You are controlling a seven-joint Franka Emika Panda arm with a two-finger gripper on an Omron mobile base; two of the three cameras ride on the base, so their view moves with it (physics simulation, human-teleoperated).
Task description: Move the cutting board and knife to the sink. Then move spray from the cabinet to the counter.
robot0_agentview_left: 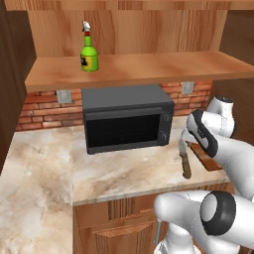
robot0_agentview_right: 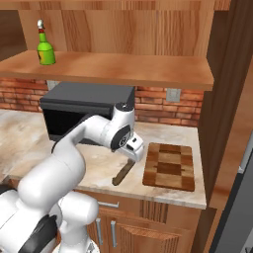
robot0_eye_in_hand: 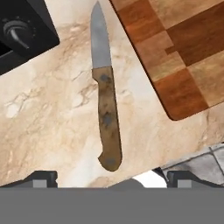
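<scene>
The hand [robot0_eye_in_hand: 112,177] hovered with fingers spread wide, empty, directly above the knife [robot0_eye_in_hand: 106,111], whose long axis ran bottom to top mid-frame on the bench [robot0_eye_in_hand: 52,109], blade uppermost.

a kitchen: microwave [robot0_agentview_left: 127,118] on marbled counter [robot0_agentview_left: 44,163], brick backsplash [robot0_agentview_left: 37,111], wooden wall cabinet [robot0_agentview_left: 139,30]

Red brick wall [robot0_agentview_left: 39,111] with pale outlets [robot0_agentview_left: 63,96]; black microwave [robot0_agentview_left: 126,119]; perhaps grey floor tiles [robot0_eye_in_hand: 205,162].
</scene>
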